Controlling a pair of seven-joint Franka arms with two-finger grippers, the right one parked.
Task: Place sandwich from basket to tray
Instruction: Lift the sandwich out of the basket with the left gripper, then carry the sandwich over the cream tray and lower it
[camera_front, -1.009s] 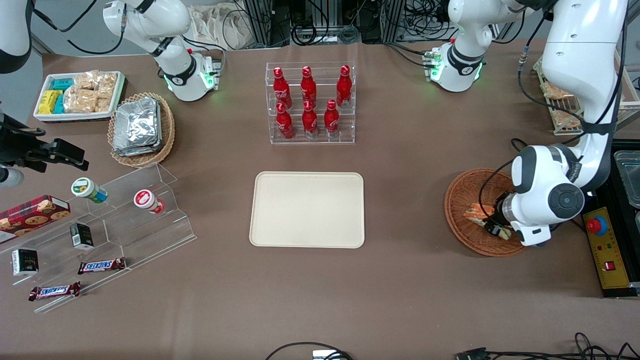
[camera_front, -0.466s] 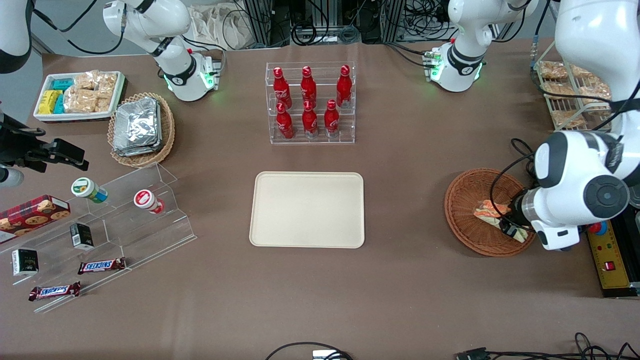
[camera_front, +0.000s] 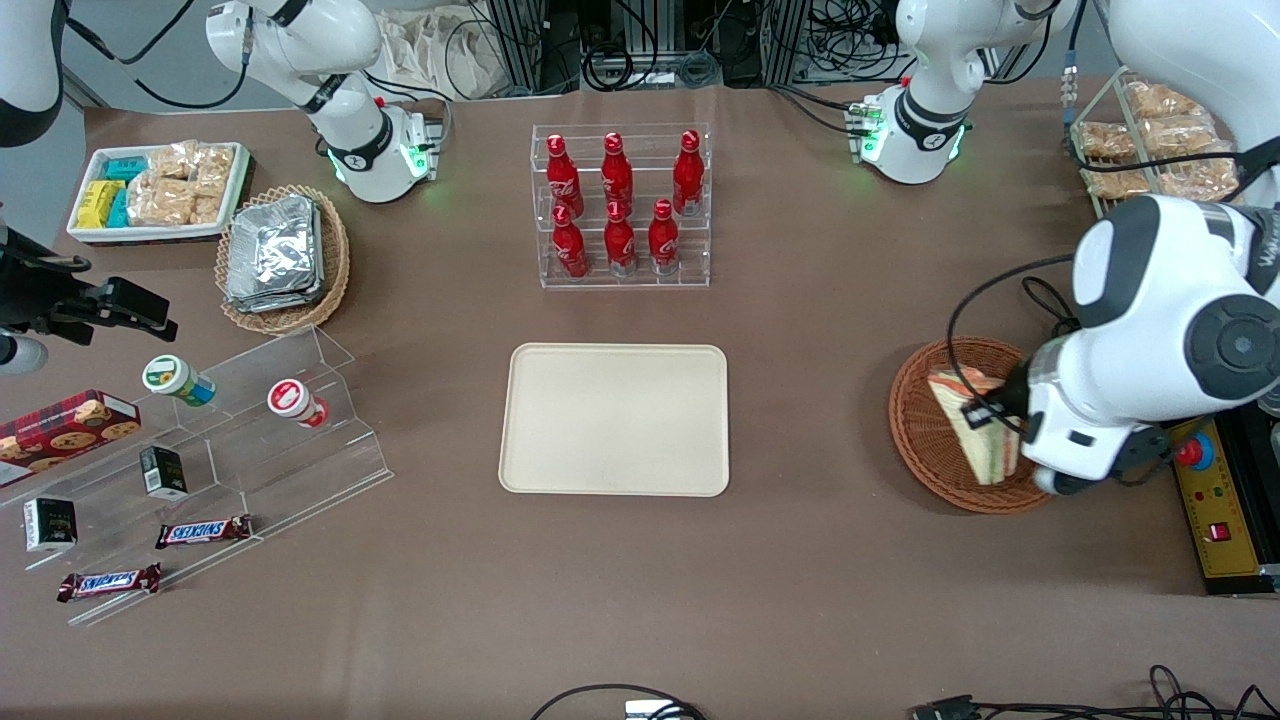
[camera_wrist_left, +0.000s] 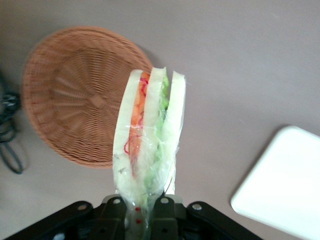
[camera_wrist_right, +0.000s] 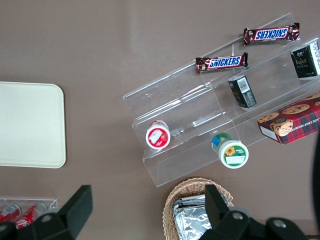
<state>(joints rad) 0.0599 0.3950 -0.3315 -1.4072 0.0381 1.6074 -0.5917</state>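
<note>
My pincer (camera_wrist_left: 145, 212) is clamped on the sandwich (camera_wrist_left: 147, 145) by one narrow end; the wedge lies crosswise to my fingers, long axis roughly level. It hangs in the air above the basket (camera_front: 940, 430), clear of the weave, not resting in it. In the front view the tray (camera_front: 615, 420) lies at abt 9 o'clock from the sandwich, well apart, bare surface (camera_front: 810, 400) between. Next move, I reckon: carry it sideways toward the tray, keeping the squeeze.
</note>
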